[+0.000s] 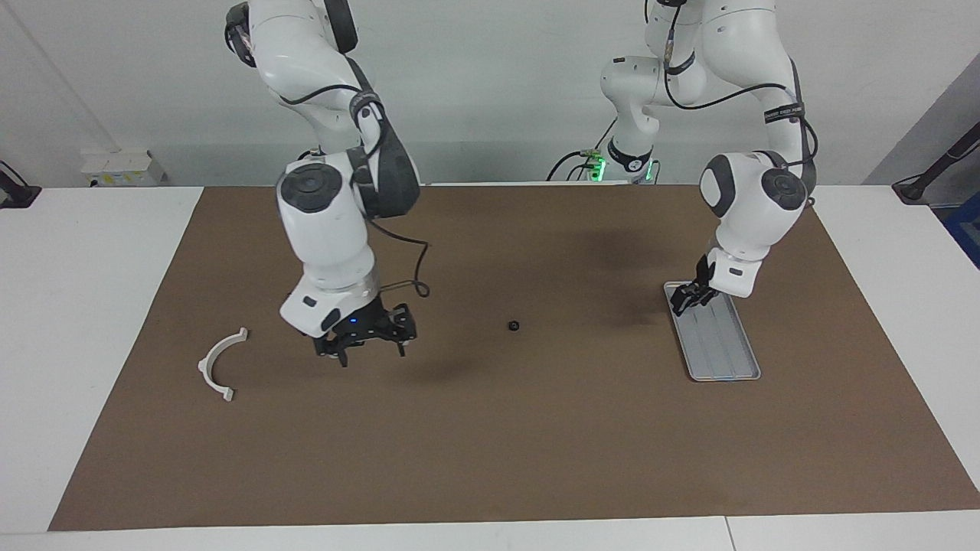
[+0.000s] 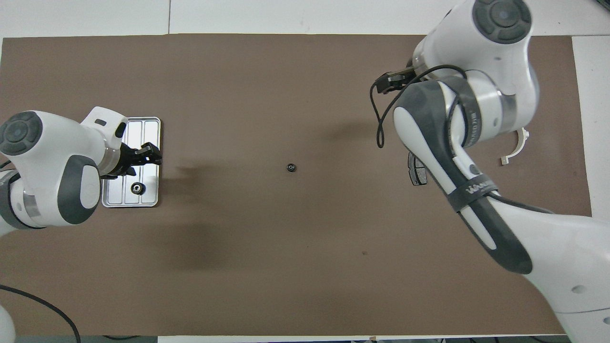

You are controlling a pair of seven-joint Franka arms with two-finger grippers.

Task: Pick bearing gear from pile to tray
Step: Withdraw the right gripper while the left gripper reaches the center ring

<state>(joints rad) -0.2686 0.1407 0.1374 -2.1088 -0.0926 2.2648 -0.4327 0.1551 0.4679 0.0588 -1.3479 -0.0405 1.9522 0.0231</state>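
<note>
1. Bearing gear (image 2: 138,188) lies in the tray (image 2: 151,123), at the end nearer the robots. The left gripper (image 2: 145,155) hovers over the tray; it is part open.
2. Black round piece (image 1: 514,326) mid-mat: likely light, rigid and prone to roll, so pinch across its rim. Open room all around.
3. Right gripper (image 1: 360,346), jaws spread, hangs beyond the brake pads (image 2: 415,172), near the white arc (image 1: 220,365).

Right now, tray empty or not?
Not empty. In the overhead view one small black gear lies in the tray, near its end closest to the robots.
</note>
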